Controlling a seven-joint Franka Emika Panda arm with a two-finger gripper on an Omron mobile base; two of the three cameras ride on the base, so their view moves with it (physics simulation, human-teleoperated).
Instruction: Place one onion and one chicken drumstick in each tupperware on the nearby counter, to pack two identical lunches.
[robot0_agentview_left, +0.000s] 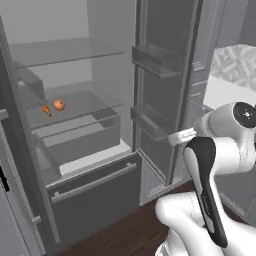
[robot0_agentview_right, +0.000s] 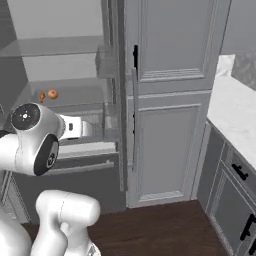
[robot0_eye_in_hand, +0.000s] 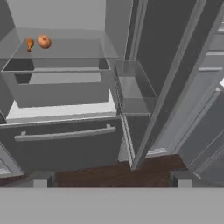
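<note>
One onion (robot0_agentview_left: 59, 104), a small orange-brown ball, sits on a glass shelf inside the open fridge. Just left of it lies a slim orange chicken drumstick (robot0_agentview_left: 46, 110). The right base view shows the onion (robot0_agentview_right: 52, 93) and the drumstick (robot0_agentview_right: 42, 96) on the same shelf. In the hand view the onion (robot0_eye_in_hand: 43, 41) and drumstick (robot0_eye_in_hand: 29, 44) are far off at the upper left. My gripper (robot0_eye_in_hand: 111, 179) is open and holds nothing, well short of the fridge. The white counter (robot0_agentview_right: 235, 110) runs along the right. The tupperware is out of view.
The fridge door (robot0_agentview_left: 165, 100) stands open on the right, with bins (robot0_agentview_left: 155, 60) jutting from it. Under the shelf is a clear crisper drawer (robot0_agentview_left: 80, 140), and below that a freezer drawer with a bar handle (robot0_agentview_left: 95, 182). A tall grey cabinet (robot0_agentview_right: 170, 100) stands beside the fridge.
</note>
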